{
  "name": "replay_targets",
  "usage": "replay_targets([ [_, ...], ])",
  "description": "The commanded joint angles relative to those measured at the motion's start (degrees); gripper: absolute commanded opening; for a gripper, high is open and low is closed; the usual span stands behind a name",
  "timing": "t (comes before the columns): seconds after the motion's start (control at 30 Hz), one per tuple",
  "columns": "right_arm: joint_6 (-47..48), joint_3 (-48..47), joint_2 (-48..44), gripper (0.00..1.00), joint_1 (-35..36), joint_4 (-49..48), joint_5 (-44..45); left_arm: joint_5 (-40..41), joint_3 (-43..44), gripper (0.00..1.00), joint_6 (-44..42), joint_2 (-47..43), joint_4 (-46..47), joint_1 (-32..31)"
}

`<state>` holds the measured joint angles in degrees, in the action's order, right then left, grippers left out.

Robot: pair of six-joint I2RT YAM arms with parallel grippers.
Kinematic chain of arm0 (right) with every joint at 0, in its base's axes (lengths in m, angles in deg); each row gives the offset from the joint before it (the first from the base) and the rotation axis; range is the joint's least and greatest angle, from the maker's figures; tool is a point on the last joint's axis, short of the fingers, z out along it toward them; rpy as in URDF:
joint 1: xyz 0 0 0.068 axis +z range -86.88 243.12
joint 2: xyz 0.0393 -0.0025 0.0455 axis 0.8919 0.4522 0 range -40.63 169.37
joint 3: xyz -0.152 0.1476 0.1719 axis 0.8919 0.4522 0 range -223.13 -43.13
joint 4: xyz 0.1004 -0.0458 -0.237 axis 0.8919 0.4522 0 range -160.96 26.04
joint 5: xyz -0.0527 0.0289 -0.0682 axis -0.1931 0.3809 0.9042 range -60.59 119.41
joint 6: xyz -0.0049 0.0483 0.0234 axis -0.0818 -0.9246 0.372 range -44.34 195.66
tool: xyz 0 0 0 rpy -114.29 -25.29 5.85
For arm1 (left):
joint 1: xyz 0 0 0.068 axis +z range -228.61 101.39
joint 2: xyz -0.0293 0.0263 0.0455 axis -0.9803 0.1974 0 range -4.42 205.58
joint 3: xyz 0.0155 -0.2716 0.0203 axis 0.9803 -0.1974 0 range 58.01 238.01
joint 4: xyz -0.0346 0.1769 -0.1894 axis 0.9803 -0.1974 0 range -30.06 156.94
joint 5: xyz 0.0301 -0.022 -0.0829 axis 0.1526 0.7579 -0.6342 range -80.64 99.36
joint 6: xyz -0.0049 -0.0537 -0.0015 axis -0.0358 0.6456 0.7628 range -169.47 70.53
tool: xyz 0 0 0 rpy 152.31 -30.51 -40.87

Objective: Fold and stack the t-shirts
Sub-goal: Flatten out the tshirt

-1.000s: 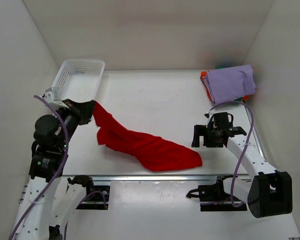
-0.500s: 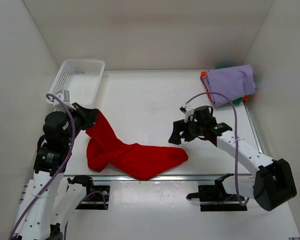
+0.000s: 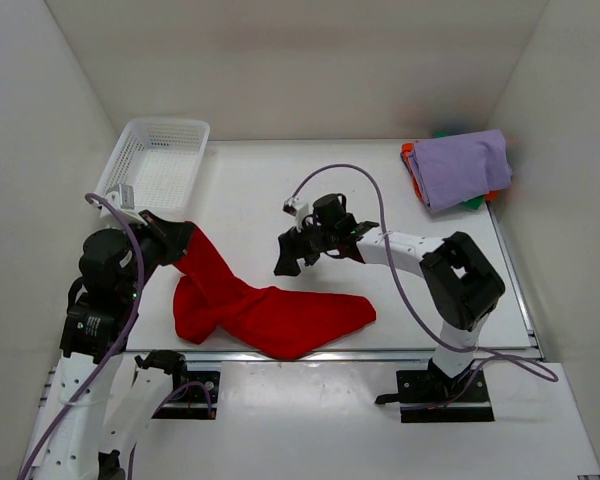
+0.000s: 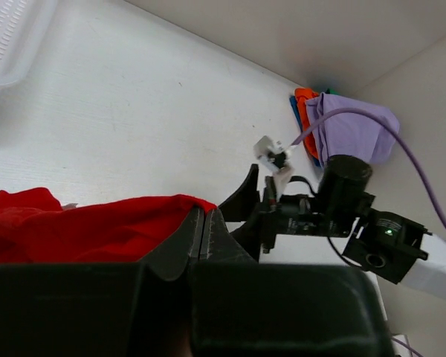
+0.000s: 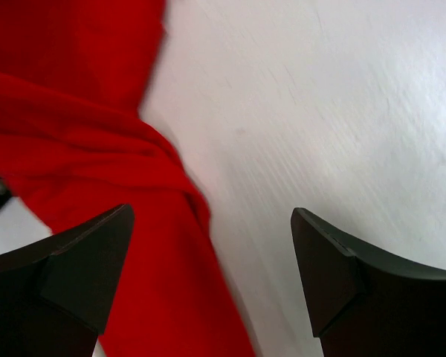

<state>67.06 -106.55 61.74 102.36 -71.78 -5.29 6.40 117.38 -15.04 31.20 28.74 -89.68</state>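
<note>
**Red shirt held at one corner, second grip not yet taken**

The left gripper (image 3: pixel 176 240) is clenched on a corner of the red t-shirt (image 3: pixel 270 315) and lifts it just in front of the white basket (image 3: pixel 160 125). The rest of the cloth lies crumpled on the table, nearer to the arms than the basket. The right gripper (image 5: pixel 212 216) hangs spread wide, holding nothing, over the shirt's far edge. I judge that it must next descend and pinch that edge, so that both arms can pull the cloth flat for folding. The folded stack (image 3: pixel 460 165), lavender on top, lies far right of the basket.
</note>
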Motion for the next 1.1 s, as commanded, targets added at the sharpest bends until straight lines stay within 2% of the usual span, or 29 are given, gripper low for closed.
replay_targets([
  [0.0, 4.03, -0.83, 1.34, 0.85, 2.67, 7.29, 9.26, 1.03, 0.92, 0.00, -0.25, -0.37, 0.13, -0.27],
  [0.1, 2.63, 1.71, 0.03, 0.84, 3.38, 11.19, 14.74, 0.24, -1.27, 0.00, 0.45, -0.29, 1.19, -0.18],
  [0.2, 2.62, 5.76, -1.47, 0.80, 2.42, 12.15, 13.88, -1.60, -2.85, 0.00, 1.07, -0.37, 3.12, 0.43],
  [0.23, 3.06, 6.98, -1.90, 0.67, 2.42, 13.03, 12.13, -1.87, -3.47, 0.00, 1.42, -0.28, 3.21, 0.26],
  [0.3, 4.03, 7.17, -0.86, 0.46, 2.42, 14.78, 9.40, -2.23, -4.26, 0.00, 1.42, -0.54, 3.92, 0.26],
  [0.33, 4.47, 7.08, -0.42, 0.22, 2.68, 16.27, 8.17, -2.66, -4.35, 0.00, 1.34, -0.20, 3.92, 0.35],
  [0.4, 3.86, 6.12, -0.06, 0.00, 2.85, 19.17, 9.55, -1.87, -4.35, 0.00, 1.07, -0.11, 3.92, 0.35],
  [0.53, 2.54, 5.50, -6.11, 0.00, -0.55, 19.80, 12.28, -1.00, -2.87, 0.00, -1.03, 1.99, 3.83, 0.62],
  [0.8, 4.56, 0.66, -33.43, 0.00, -12.33, 23.40, 18.35, 5.85, 5.84, 0.00, -5.60, 4.38, 1.81, 1.23],
  [0.87, 4.65, -0.04, -35.13, 0.00, -13.93, 30.15, 18.17, 6.74, 7.42, 0.00, -6.22, 5.08, 0.93, 1.05],
  [0.93, 3.51, 3.54, -37.41, 0.00, -15.16, 35.42, 18.70, 7.71, 7.08, 0.00, -6.40, 4.73, 0.66, 1.05],
  [1.03, 1.93, 12.15, -40.13, 0.00, -18.22, 37.20, 18.27, 7.01, 4.10, 0.00, -5.87, 3.50, 1.10, 0.87],
  [1.07, 1.92, 13.66, -40.92, 0.04, -19.28, 37.38, 18.00, 6.66, 3.82, 0.00, -5.87, 3.32, 1.45, 1.14],
])
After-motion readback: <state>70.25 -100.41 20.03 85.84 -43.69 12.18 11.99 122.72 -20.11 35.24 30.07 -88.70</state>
